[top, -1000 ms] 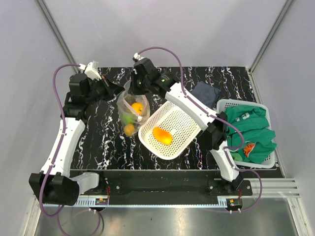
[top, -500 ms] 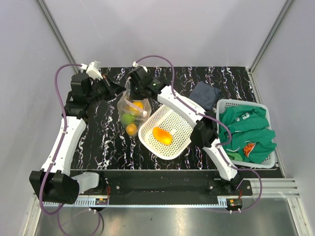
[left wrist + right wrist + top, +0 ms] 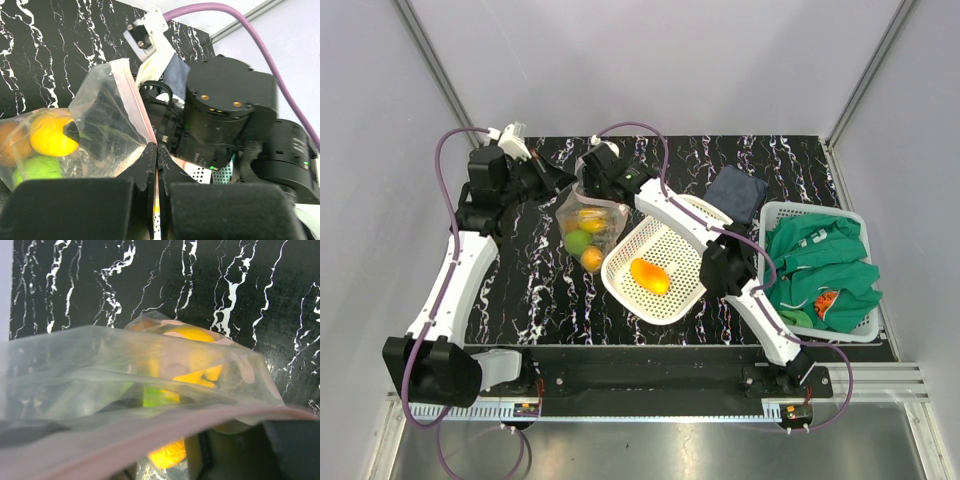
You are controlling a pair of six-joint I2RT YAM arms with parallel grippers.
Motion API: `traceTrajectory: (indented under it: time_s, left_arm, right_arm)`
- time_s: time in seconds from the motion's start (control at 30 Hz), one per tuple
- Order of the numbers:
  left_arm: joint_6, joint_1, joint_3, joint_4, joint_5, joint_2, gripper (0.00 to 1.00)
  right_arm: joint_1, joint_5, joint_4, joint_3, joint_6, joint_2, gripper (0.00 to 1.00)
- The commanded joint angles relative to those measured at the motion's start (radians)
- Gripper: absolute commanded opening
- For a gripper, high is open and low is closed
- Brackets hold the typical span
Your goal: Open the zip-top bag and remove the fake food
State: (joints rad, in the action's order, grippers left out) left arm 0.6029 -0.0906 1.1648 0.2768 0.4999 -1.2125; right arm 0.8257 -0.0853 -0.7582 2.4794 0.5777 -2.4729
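The zip-top bag point(image 3: 588, 228) stands on the black marbled table, clear and crinkly, mouth up. Inside it lie fake food pieces: a yellow one point(image 3: 590, 214), a green one point(image 3: 578, 241) and an orange one point(image 3: 592, 260). My left gripper point(image 3: 156, 147) is shut on the bag's pinkish zip strip point(image 3: 131, 95) and holds that edge up. My right gripper point(image 3: 593, 188) hangs at the bag's mouth. In the right wrist view the film and pink strip point(image 3: 150, 432) cover the jaws, and its dark fingers point(image 3: 295, 450) are mostly hidden behind the film, partly open. Another orange piece point(image 3: 650, 276) lies in the tilted white basket point(image 3: 682, 238).
The tilted white mesh basket leans right beside the bag under the right arm. A second white basket point(image 3: 772, 212) at the right edge holds green clothing point(image 3: 825, 262). A dark blue folded cloth point(image 3: 738, 190) lies at the back right.
My right gripper has moved left and down to the bag's mouth and its jaws have spread. The left gripper keeps its hold on the zip strip.
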Motion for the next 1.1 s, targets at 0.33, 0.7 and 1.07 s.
traceTrajectory:
  time_s: [0.33, 0.7, 1.07]
  left_arm:
    - [-0.003, -0.005, -0.005, -0.091, 0.003, -0.055, 0.00]
    - [-0.034, -0.003, -0.022, -0.090, -0.020, -0.093, 0.00]
    - [-0.058, 0.008, -0.034, -0.062, -0.060, -0.055, 0.00]
  right_arm:
    - [-0.019, 0.082, 0.138, 0.022, -0.078, -0.116, 0.77]
    - [-0.022, 0.193, 0.198, 0.072, -0.055, -0.254, 0.84]
    - [-0.022, 0.236, 0.214, -0.008, -0.062, -0.112, 0.37]
